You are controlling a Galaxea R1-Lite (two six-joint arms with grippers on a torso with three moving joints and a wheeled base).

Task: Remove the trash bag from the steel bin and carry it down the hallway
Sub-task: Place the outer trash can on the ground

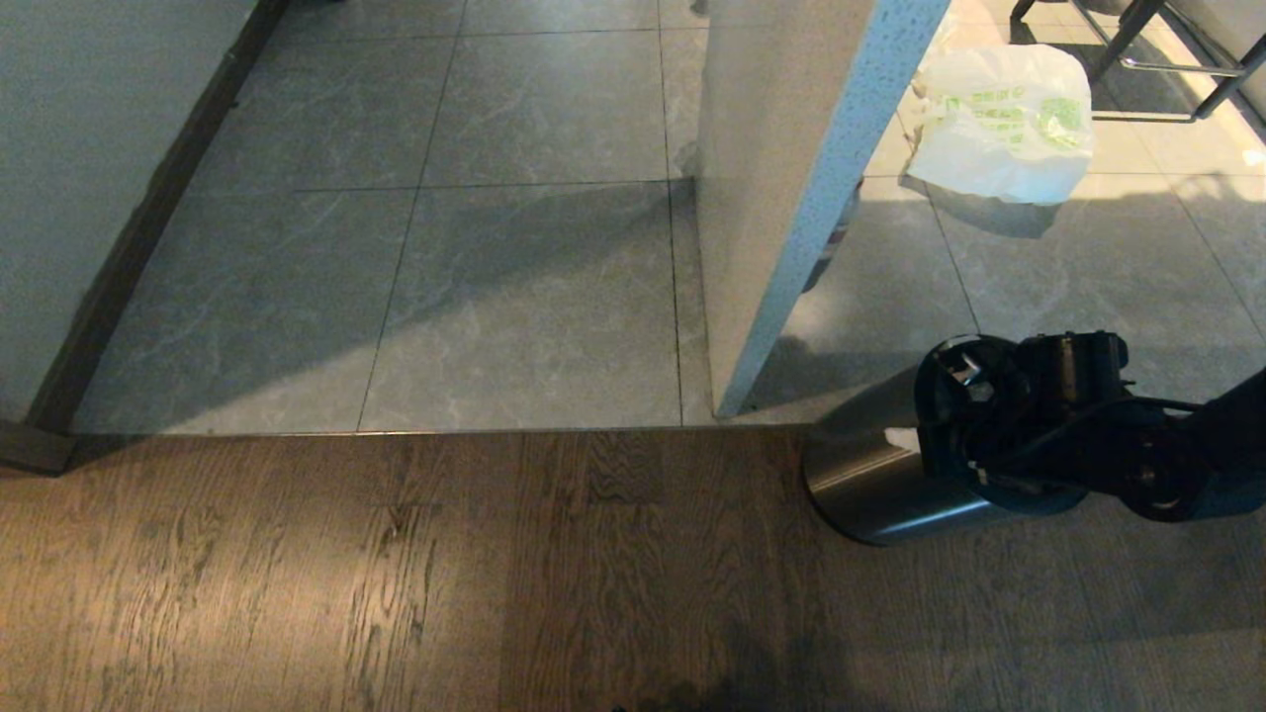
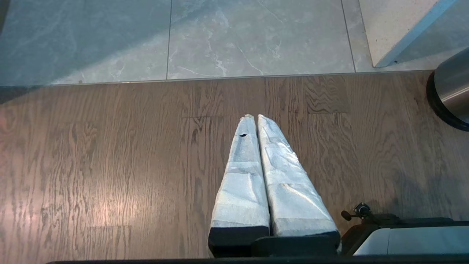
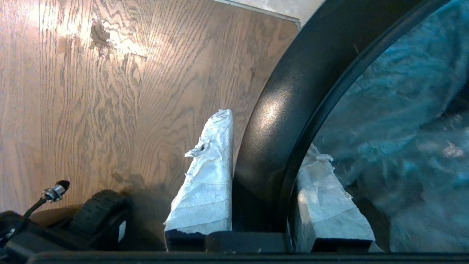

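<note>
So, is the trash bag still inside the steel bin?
Inside: the trash bag lies crinkled within the steel bin, whose rim sits between the right gripper fingers.

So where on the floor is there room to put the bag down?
Bare wood floor stretches left of the steel bin, up to the tile edge. Bare tiles lie between the wall and the white pillar. It is crowded at the bin, where the right gripper straddles the rim, and near the white bag.

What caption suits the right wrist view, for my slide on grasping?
Right gripper straddles the steel bin's black rim, one finger outside, one inside against the trash bag.
</note>
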